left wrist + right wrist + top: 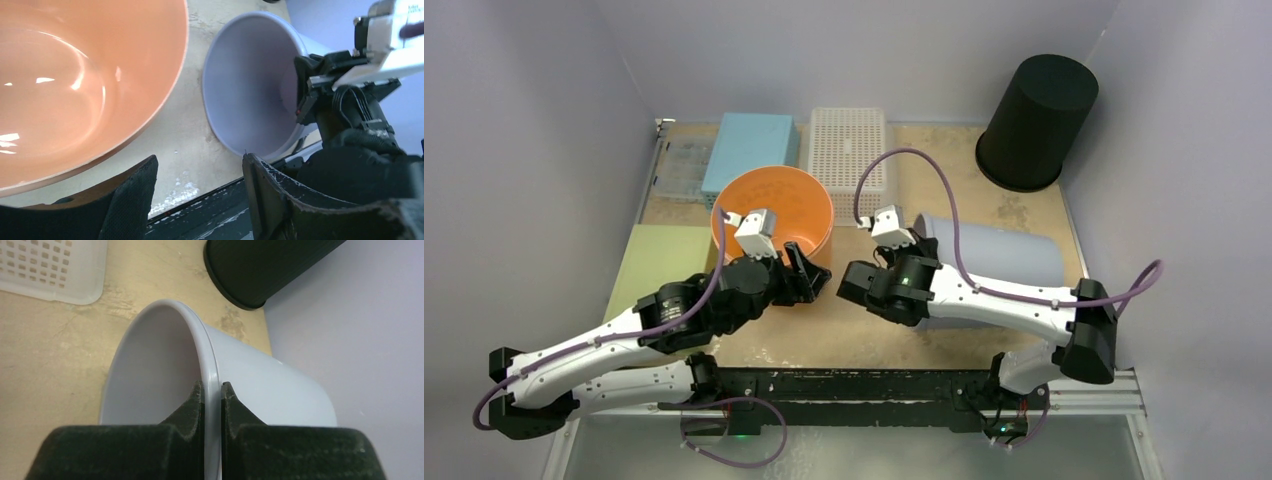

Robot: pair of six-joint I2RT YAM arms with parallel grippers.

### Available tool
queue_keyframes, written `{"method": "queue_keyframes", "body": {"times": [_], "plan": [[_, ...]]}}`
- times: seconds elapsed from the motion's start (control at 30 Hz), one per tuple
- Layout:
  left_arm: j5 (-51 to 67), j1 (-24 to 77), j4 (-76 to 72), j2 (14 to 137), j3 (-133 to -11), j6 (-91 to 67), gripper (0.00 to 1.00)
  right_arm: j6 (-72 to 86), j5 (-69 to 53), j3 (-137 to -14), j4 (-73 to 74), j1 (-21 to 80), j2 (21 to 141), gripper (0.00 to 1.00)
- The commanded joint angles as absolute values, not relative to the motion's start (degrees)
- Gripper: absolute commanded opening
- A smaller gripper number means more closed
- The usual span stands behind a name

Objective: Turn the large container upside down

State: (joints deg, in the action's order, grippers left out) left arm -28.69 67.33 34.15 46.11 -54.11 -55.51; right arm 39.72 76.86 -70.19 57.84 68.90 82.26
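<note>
The large pale grey container (1004,255) lies on its side at the right of the table, mouth facing left. My right gripper (922,245) is shut on its rim; in the right wrist view the gripper (212,387) pinches the rim, one finger inside and one outside the container (270,385). My left gripper (809,275) is open and empty beside the orange bowl (774,200). In the left wrist view the gripper (200,170) points at bare table between the bowl (75,75) and the container's mouth (250,85).
A black bin (1036,120) stands upside down at the back right, near the container (260,265). A white perforated basket (847,150) and a blue box (749,145) sit at the back. A green pad (659,265) lies at the left.
</note>
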Motion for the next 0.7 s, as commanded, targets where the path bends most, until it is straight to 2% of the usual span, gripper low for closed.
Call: {"method": "queue_keyframes", "body": {"times": [0.0,0.33,0.53,0.67], "plan": [[-34.2,67.63,39.37,45.07,-58.12,-56.21,0.62,52.8,72.44,-70.13,66.85,71.5,86.56,0.0],[-49.07,67.64,52.43,47.7,-71.1,-55.06,0.65,52.14,74.32,-71.46,66.83,74.68,88.51,0.0],[-57.48,67.52,63.85,57.82,-80.95,-54.36,0.77,51.23,75.47,-72.89,66.83,77.56,91.41,0.0],[-59.89,65.64,63.82,57.79,-82.79,-51.92,0.82,51.49,75.26,-73.1,66.85,79.09,92.89,0.0]]}}
